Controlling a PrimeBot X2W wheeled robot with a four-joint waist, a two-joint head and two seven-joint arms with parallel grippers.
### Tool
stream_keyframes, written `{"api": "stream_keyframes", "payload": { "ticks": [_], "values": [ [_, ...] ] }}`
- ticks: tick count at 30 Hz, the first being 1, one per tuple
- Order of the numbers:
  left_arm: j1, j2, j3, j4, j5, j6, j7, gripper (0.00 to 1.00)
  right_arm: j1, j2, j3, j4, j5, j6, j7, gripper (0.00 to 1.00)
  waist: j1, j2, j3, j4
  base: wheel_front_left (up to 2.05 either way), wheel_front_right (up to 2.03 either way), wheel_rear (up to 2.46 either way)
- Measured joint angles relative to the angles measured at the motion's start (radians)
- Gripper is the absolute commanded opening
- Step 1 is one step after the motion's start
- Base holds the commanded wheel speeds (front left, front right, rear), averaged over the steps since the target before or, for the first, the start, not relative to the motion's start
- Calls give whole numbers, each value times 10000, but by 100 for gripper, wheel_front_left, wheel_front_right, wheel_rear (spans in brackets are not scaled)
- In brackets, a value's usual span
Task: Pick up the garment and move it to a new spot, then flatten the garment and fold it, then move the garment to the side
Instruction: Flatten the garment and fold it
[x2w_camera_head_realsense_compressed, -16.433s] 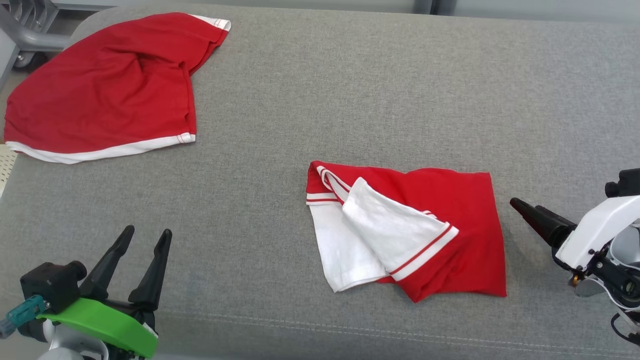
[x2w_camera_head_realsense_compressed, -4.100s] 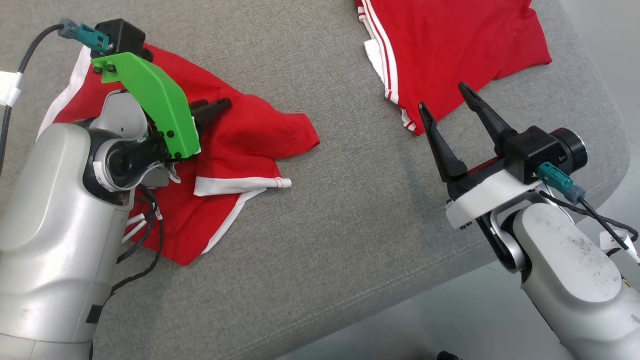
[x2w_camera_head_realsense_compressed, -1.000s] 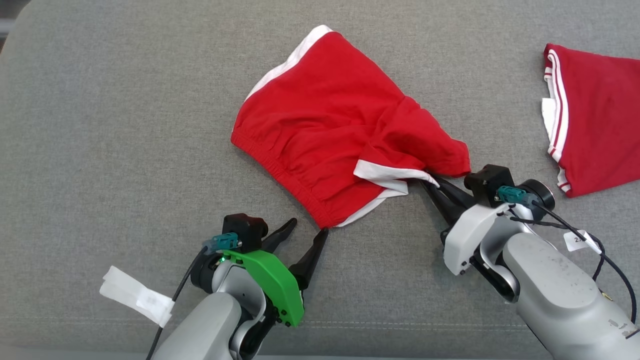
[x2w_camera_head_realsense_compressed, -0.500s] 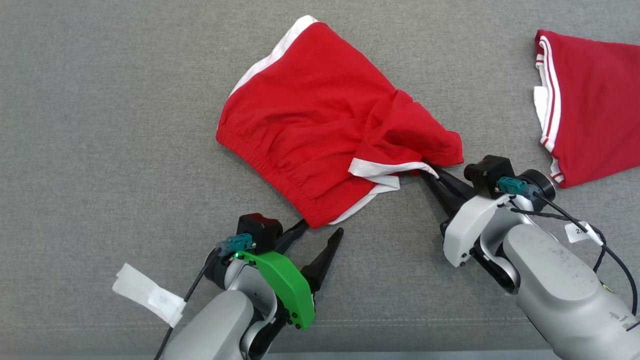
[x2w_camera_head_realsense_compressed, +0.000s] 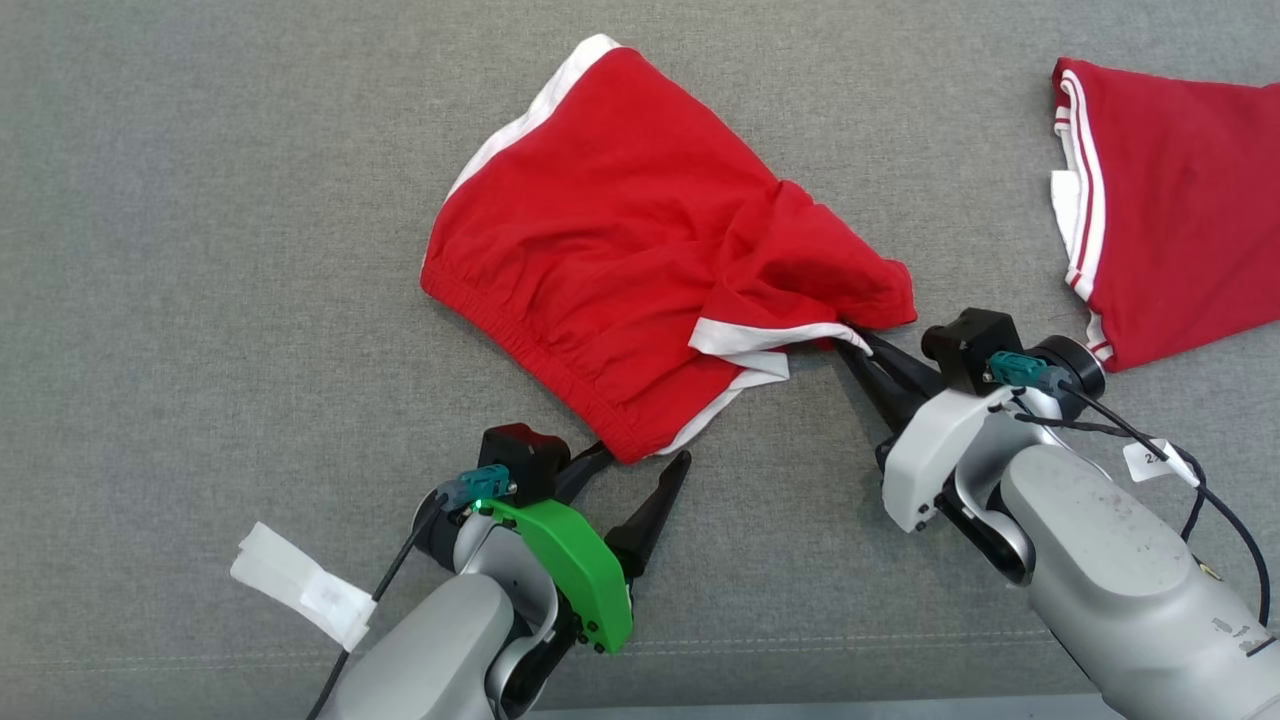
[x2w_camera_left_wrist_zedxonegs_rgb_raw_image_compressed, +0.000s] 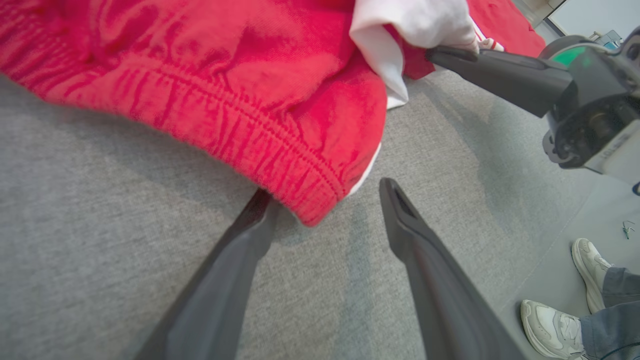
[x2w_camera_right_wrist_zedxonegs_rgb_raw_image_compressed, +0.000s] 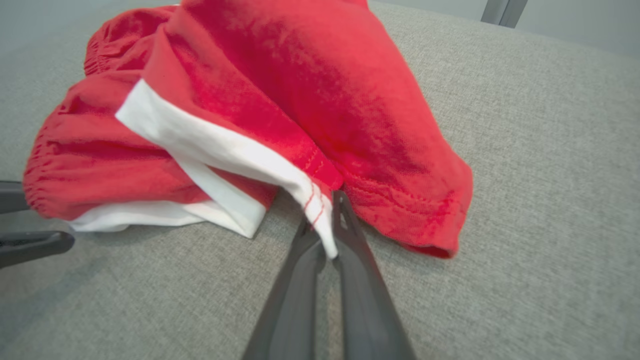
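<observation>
The garment (x2w_camera_head_realsense_compressed: 640, 250), red shorts with white trim, lies crumpled on the grey cushion. My right gripper (x2w_camera_head_realsense_compressed: 850, 345) is shut on the white hem of one leg at the garment's right end; the right wrist view shows the hem pinched between its tips (x2w_camera_right_wrist_zedxonegs_rgb_raw_image_compressed: 322, 220). My left gripper (x2w_camera_head_realsense_compressed: 642, 456) is open at the near corner of the elastic waistband. In the left wrist view that corner (x2w_camera_left_wrist_zedxonegs_rgb_raw_image_compressed: 310, 200) sits between the two spread fingers of the left gripper (x2w_camera_left_wrist_zedxonegs_rgb_raw_image_compressed: 325, 190), one fingertip tucked just under the cloth. The right gripper (x2w_camera_left_wrist_zedxonegs_rgb_raw_image_compressed: 435, 52) also shows there, gripping the white hem.
A second red garment (x2w_camera_head_realsense_compressed: 1170, 220) with white stripes lies at the far right of the cushion (x2w_camera_head_realsense_compressed: 200, 300). The cushion's front edge runs just behind both arms. A person's shoes (x2w_camera_left_wrist_zedxonegs_rgb_raw_image_compressed: 550, 320) stand on the floor beyond that edge.
The head camera has shifted a little. My left gripper has crept sideways and forward, so the waistband corner now lies between its open fingers. The right gripper keeps hold of the hem.
</observation>
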Motion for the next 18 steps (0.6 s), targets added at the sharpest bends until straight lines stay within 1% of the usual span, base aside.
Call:
{"api": "stream_keyframes", "payload": {
  "ticks": [1,3,4,5,6,7,8,9,10,14,18],
  "values": [
    [-6,2,-40,38,-13,0,-31,100,0,0,4,6,2,0,0,0,0,0,-1,-11,0,0,0],
    [-23,2,-100,102,-102,0,-102,97,-2,2,6,12,2,2,0,0,0,0,5,-32,0,0,0],
    [-34,4,-130,127,-140,0,-146,82,-3,0,6,21,2,2,0,0,0,0,10,-41,0,0,0],
    [-57,2,-155,151,-167,0,-190,79,-5,0,6,33,2,15,0,0,0,0,15,-48,0,0,0],
    [-91,2,-173,182,-186,0,-222,69,-7,0,6,40,2,23,-2,0,0,0,19,-55,0,0,0],
    [-134,2,-192,211,-234,0,-255,63,-10,0,6,48,4,25,-2,0,0,0,22,-59,0,0,0],
    [-174,2,-190,226,-291,0,-311,36,-13,-2,6,63,4,25,-13,0,0,0,24,-63,0,0,0],
    [-221,2,-194,253,-391,0,-347,29,-21,-2,8,79,4,27,-13,0,0,0,23,-66,0,0,0],
    [-261,2,-198,286,-472,0,-351,0,-35,-2,13,94,6,27,-13,0,0,0,20,-69,0,0,0],
    [-328,-4,-136,493,-748,-35,-428,0,-51,-40,23,157,111,82,-36,0,0,0,-56,-72,0,0,0],
    [-324,-19,472,587,-1375,-73,-370,0,-51,-153,-119,130,692,98,100,0,0,0,-185,-88,0,0,0]
  ]
}}
